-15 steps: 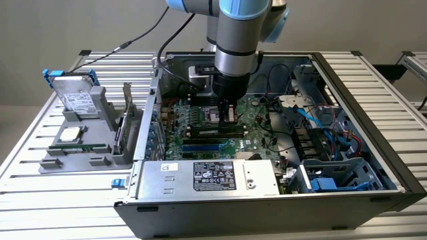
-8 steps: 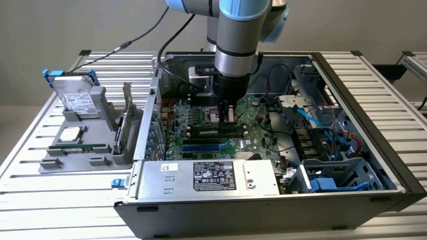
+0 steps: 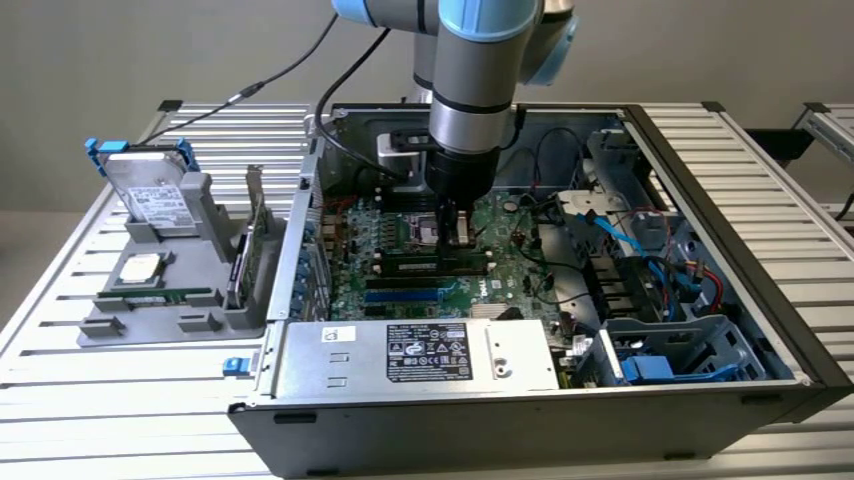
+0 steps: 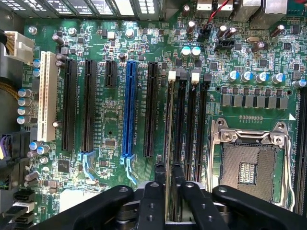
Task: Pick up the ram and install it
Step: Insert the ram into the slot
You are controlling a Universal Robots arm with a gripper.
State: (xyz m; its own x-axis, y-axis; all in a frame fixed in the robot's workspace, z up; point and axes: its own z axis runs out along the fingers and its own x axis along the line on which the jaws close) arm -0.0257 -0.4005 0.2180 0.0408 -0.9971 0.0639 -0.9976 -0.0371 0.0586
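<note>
Over the motherboard (image 4: pixel 110 139) my gripper (image 4: pixel 169 176) sits astride the ram (image 4: pixel 169 124), which stands on edge in the memory slot farthest from the CPU socket (image 4: pixel 249 167). Whether it clamps the stick or is loose around it, I cannot tell. I would press straight down, evenly, without tilting, until the white latch (image 4: pixel 171 74) closes

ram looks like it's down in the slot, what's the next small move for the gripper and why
Probably a short straight lift, once the grip is surely loose. The gripper straddles the ram, which stands edge-up in a memory slot near the empty processor socket and looks seated; sideways motion could lever it.
</note>
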